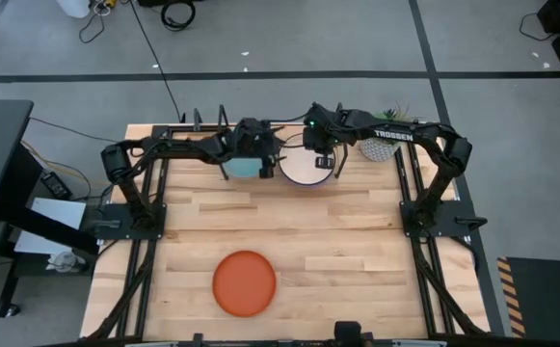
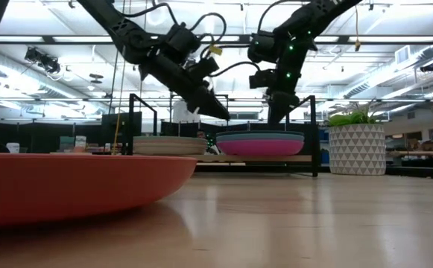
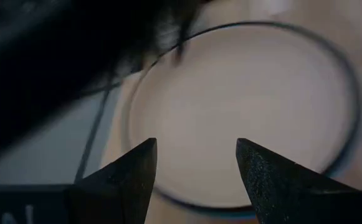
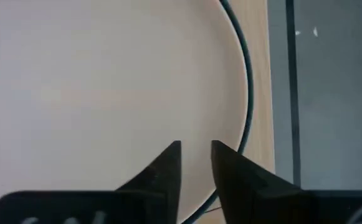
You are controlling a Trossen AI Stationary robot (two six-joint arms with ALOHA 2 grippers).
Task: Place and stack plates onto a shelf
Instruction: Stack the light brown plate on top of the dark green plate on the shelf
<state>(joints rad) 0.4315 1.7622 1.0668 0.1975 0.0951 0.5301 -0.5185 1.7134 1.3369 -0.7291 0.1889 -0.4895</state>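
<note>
On the shelf (image 2: 309,158) at the table's far edge stand two stacks of plates. The left stack (image 1: 239,166) (image 2: 169,144) has a light teal plate on top. The right stack (image 2: 261,143) is topped by a grey-white plate (image 1: 302,168) (image 4: 106,81) (image 3: 243,106), with a dark teal rim showing under it. An orange plate (image 1: 244,282) (image 2: 67,186) lies flat on the table near its front edge. My left gripper (image 1: 273,161) (image 2: 222,114) (image 3: 196,155) is open between the stacks, slanting down toward the grey-white plate. My right gripper (image 1: 325,164) (image 2: 277,119) (image 4: 196,155) hovers over that plate's right rim, open by a narrow gap.
A potted green plant (image 1: 381,145) (image 2: 355,141) in a white patterned pot stands at the shelf's right end. Thin black posts (image 2: 314,134) frame the shelf. Bare wooden tabletop (image 1: 357,251) lies between the shelf and the orange plate.
</note>
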